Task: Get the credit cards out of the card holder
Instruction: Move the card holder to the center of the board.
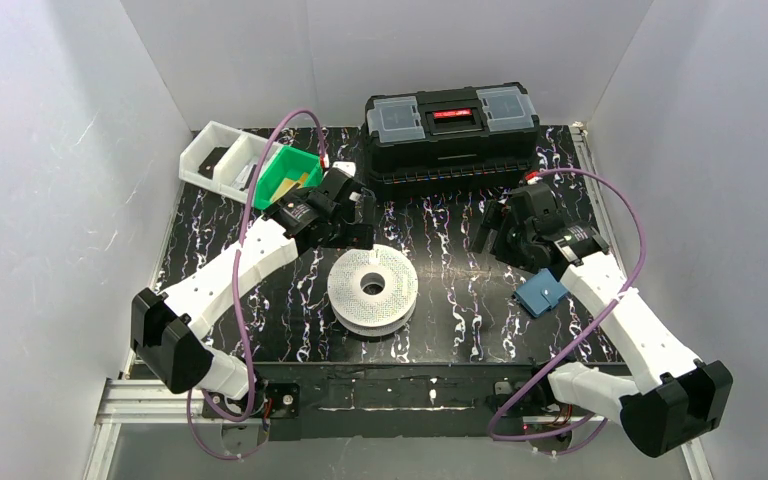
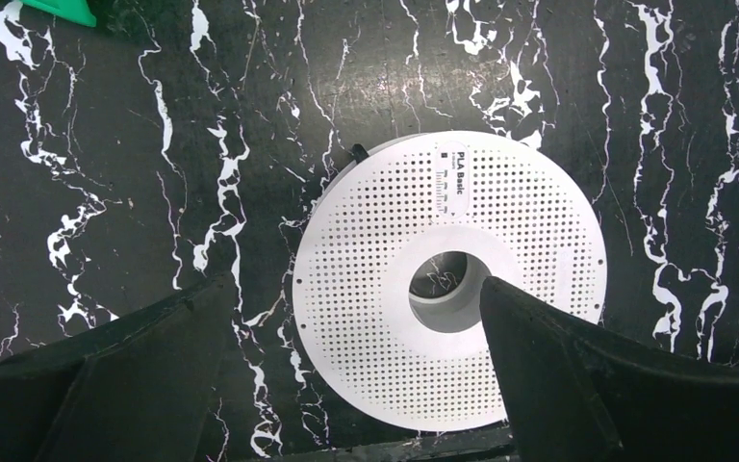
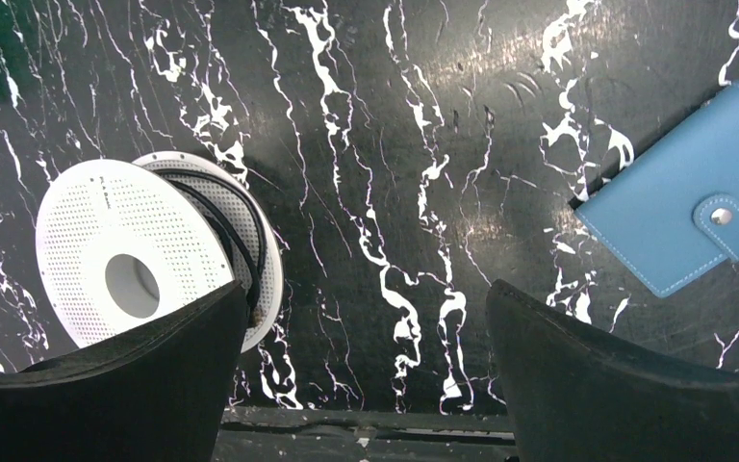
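The white filament spool (image 1: 352, 296) lies flat near the middle of the black marbled table (image 1: 440, 240).

The left gripper (image 2: 354, 282) hangs over the spool's far edge. Its 2 fingers (image 2: 135, 385) are spread wide with nothing between them, and in the wrist view 1 fingertip overlaps the hub hole.

The right gripper (image 3: 366, 287) hangs over bare table to the right of the spool. It is also spread wide and holds nothing.

The card holder (image 3: 678, 207) lies flat on the table further right of the spool, well apart from it and beyond the right gripper. It sits just beside the right arm's white forearm. The holder is blue and folded shut, with its snap tab fastened, so the credit cards do not show.

Behind the spool, at the far edge of the table, stands a large black toolbox (image 1: 452, 135). Behind and to the left of the spool sits a green bin (image 1: 285, 172), with a white tray (image 1: 215, 155) touching its left side.
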Available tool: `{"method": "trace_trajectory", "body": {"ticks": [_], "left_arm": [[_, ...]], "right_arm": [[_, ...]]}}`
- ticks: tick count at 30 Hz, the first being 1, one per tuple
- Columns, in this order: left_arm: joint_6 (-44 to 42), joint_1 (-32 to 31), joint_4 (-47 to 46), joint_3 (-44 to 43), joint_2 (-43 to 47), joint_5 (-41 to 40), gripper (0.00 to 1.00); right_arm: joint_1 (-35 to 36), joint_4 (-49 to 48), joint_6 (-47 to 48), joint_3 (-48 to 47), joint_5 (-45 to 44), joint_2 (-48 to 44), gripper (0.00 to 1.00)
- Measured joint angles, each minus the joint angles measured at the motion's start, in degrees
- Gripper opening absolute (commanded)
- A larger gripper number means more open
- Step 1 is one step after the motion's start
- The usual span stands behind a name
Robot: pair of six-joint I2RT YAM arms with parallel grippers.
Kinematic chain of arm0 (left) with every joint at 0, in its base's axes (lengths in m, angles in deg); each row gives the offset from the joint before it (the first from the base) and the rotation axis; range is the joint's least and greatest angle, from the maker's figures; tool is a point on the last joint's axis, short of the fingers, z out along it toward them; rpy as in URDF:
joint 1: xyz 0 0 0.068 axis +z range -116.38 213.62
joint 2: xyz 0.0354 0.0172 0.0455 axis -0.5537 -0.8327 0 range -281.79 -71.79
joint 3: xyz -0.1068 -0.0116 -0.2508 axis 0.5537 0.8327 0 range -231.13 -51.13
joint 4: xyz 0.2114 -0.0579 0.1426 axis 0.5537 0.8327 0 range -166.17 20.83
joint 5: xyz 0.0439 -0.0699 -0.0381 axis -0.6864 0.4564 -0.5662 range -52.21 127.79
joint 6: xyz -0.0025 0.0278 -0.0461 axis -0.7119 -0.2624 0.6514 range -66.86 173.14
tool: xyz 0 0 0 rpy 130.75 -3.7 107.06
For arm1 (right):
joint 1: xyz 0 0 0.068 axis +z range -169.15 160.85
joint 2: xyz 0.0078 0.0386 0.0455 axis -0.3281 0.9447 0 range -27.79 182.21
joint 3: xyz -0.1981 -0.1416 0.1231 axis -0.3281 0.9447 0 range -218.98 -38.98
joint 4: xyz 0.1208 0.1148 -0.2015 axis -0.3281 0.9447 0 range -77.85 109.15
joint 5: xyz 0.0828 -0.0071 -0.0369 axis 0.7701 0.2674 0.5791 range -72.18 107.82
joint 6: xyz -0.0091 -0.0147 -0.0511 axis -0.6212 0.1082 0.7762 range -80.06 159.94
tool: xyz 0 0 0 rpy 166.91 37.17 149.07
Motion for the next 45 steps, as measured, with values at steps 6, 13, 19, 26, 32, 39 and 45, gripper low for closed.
{"method": "trace_trajectory", "body": {"ticks": [6,13,19,26,32,39,45], "left_arm": [[-0.57,0.02,-0.52,-0.13,0.0,4.79,0.99],[-1.62,-0.07,-4.68,1.36,0.0,14.78,1.0],[-1.05,-3.13,-5.81,-0.57,-3.08,18.43,1.0],[2.21,-11.15,-8.63,-8.24,-16.2,21.9,0.99],[4.79,-14.43,-10.58,-12.96,-25.27,25.49,1.0],[6.14,-15.87,-12.09,-15.67,-32.76,27.12,1.0],[6.75,-15.82,-12.37,-14.12,-33.42,23.91,0.99]], "right_arm": [[-0.04,1.33,-1.16,0.55,-0.13,-0.33,1.0],[-0.07,1.88,-2.08,0.55,-0.59,-0.57,1.0],[-0.74,3.37,-2.47,0.55,-1.9,-0.94,1.0],[-4.94,7.15,-3.26,-0.35,-3.63,-0.94,1.0],[-9.99,8.66,-3.39,-0.35,-3.04,-2.6,1.0],[-12.46,8.57,-3.06,0.66,-1.16,-3.76,1.0],[-13.11,8.5,-2.82,2.12,0.22,-3.17,1.0]]}}
